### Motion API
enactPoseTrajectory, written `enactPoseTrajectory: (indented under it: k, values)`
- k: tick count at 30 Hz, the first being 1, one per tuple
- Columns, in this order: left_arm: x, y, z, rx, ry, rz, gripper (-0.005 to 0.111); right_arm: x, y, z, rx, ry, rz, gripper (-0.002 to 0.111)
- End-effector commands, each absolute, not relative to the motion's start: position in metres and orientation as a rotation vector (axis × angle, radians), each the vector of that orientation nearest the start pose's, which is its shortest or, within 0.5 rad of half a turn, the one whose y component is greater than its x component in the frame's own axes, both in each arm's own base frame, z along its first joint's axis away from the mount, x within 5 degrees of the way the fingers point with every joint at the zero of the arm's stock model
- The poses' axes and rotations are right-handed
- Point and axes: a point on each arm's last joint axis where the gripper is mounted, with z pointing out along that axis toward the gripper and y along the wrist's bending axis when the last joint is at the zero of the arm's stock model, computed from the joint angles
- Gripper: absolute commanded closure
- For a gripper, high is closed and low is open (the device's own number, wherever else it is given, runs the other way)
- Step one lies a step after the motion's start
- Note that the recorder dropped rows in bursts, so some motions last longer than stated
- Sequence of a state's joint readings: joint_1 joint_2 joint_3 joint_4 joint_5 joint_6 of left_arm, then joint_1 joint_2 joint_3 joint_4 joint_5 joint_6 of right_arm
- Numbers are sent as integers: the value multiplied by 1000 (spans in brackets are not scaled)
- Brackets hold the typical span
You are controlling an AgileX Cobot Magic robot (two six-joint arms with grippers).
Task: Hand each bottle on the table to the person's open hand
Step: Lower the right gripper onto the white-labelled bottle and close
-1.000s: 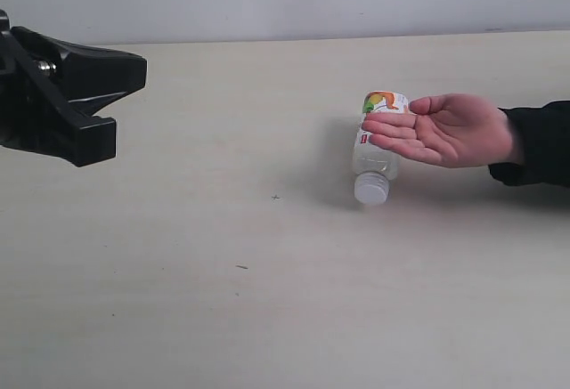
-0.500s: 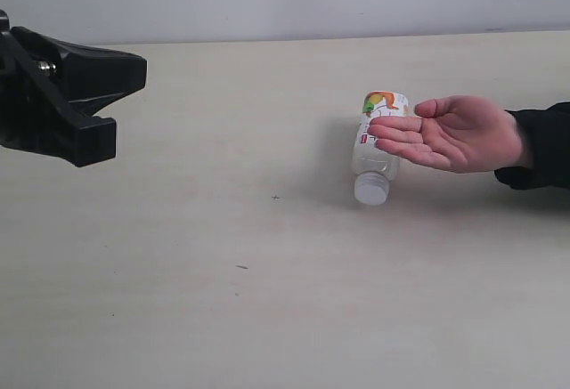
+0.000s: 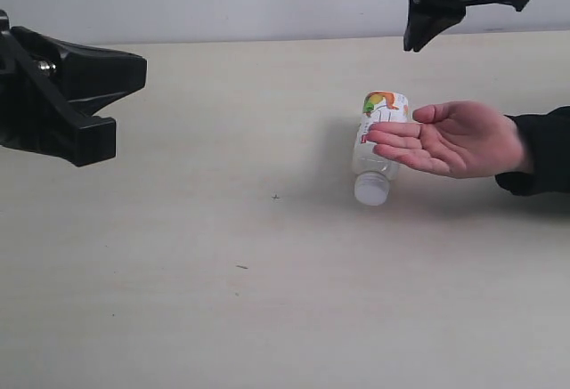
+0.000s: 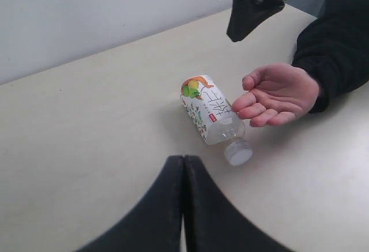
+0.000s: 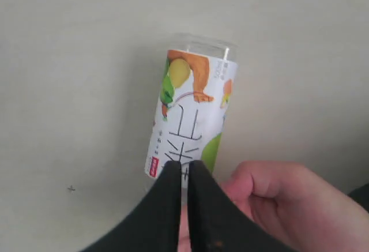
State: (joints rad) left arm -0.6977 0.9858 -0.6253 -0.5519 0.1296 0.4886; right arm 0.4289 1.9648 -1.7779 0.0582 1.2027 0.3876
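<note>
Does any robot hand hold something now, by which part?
Nothing is held. The left hand and right hand are empty; the small clear plastic bottle with orange-green label lies on the beige table.

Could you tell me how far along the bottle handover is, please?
Done: nothing visibly; the person's open hand is empty. In hand: the right gripper hovers above, shut, carrying nothing. Left: grasp the orange-green bottle, lying on the table beside that hand, and deliver it.

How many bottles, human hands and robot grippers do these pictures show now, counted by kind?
bottle: 1
hand: 1
grippers: 2, the left gripper and the right gripper
Total: 4
</note>
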Motion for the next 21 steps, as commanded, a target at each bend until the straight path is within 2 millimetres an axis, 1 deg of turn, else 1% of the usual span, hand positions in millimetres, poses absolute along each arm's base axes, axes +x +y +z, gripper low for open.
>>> enactPoseTrajectory:
  k: [1, 4, 6, 7, 9, 12, 13, 16, 18, 21]
  values:
    - [154, -137, 300, 664, 1874, -562, 106, 397, 188, 275, -16, 2895, 239, 89]
    - [154, -137, 300, 664, 1874, -562, 106, 405, 191, 271, -10, 2890, 237, 72]
    - [154, -137, 300, 664, 1874, -562, 106, 407, 192, 264, -11, 2902, 224, 57]
    - [154, -137, 300, 664, 1874, -562, 106, 409, 193, 256, -10, 2919, 214, 43]
    - [154, -137, 300, 664, 1874, -562, 106, 412, 194, 245, 44, 2945, 205, 34]
    - [154, -137, 300, 664, 1874, -562, 106, 416, 195, 230, 105, 2974, 180, 35]
    - [154, -137, 300, 664, 1874, -562, 106, 418, 194, 223, 114, 2981, 147, 35]
    - [154, -137, 300, 664, 1874, -562, 106, 422, 191, 211, 102, 2986, 70, 35]
    - [154, -137, 300, 664, 1874, -562, 106, 423, 192, 204, 106, 3000, 60, 35]
    - [154, -137, 300, 664, 1874, -562, 106, 425, 194, 189, 171, 3030, 54, 35]
